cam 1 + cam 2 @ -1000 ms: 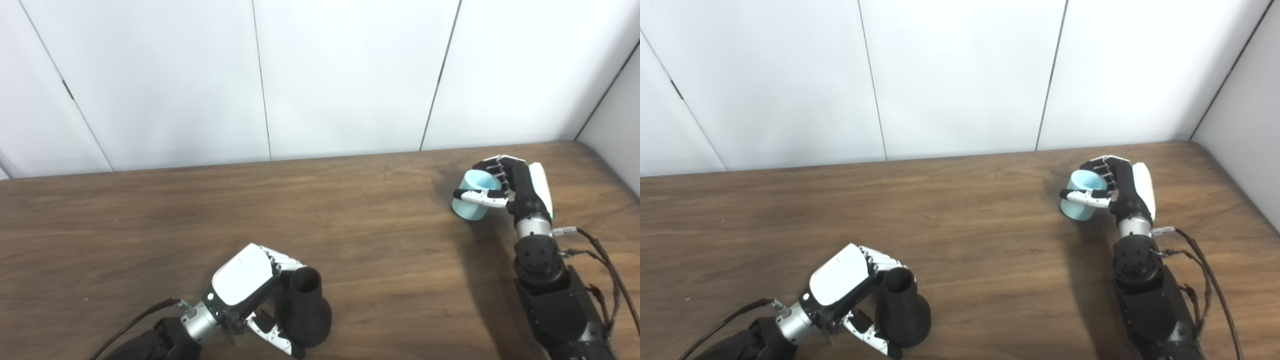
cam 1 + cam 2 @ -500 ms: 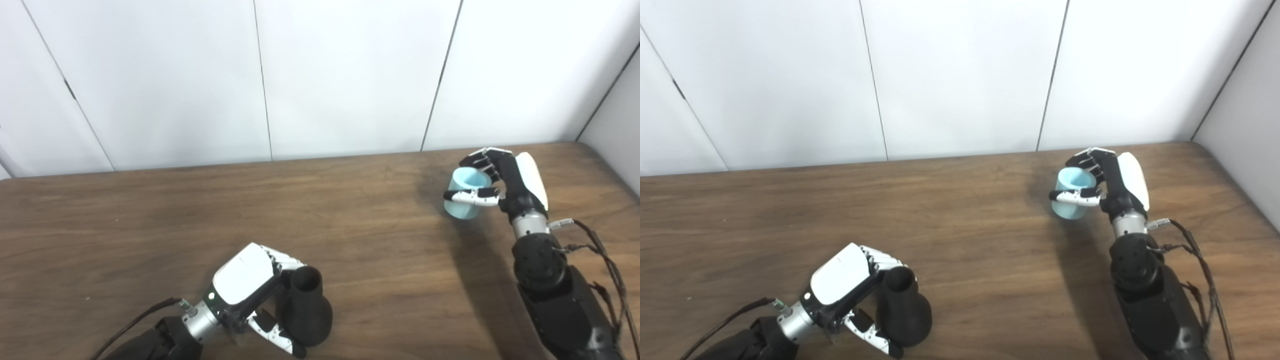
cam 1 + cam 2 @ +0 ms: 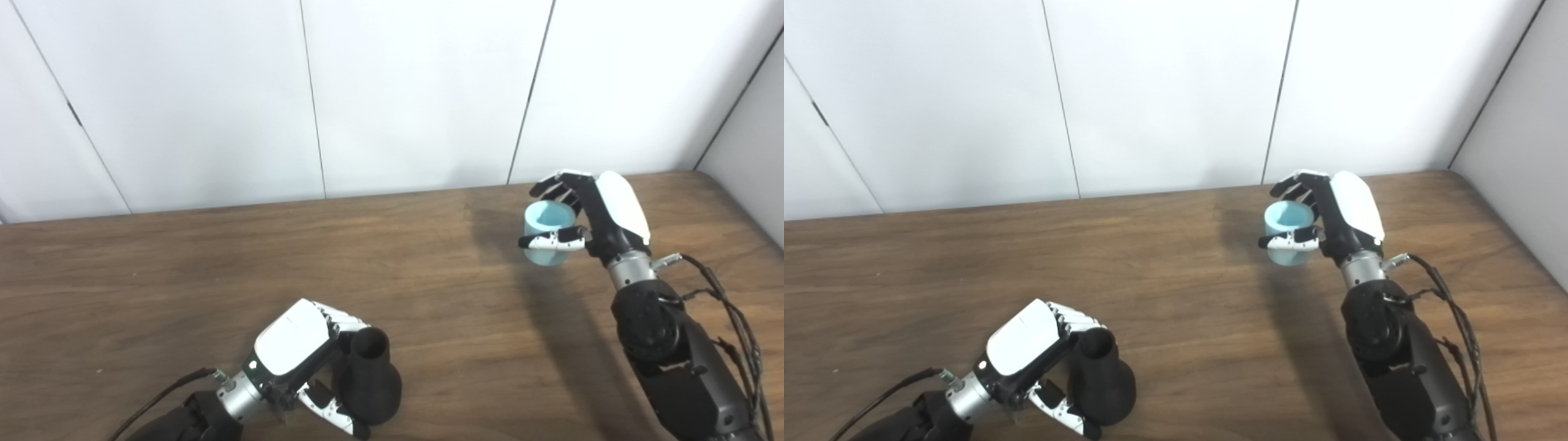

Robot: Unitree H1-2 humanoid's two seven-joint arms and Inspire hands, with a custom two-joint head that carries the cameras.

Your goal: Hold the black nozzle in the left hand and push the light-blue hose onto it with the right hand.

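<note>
The right hand (image 3: 597,211) was wrapped around the light-blue hose (image 3: 547,233), a short open-ended tube held upright with its bore showing nothing inside, apparently lifted above the wooden table (image 3: 184,263). Well apart from it, toward the near-left, the left hand (image 3: 294,355) was closed around the black nozzle (image 3: 369,380), which stood with its narrow neck up and its dark mouth open; whether anything lay inside could not be told. To seat the hose well, the right hand would probably need to carry it across, line its bore up with the neck, and press straight along the neck while the left hand braced the nozzle.
</note>
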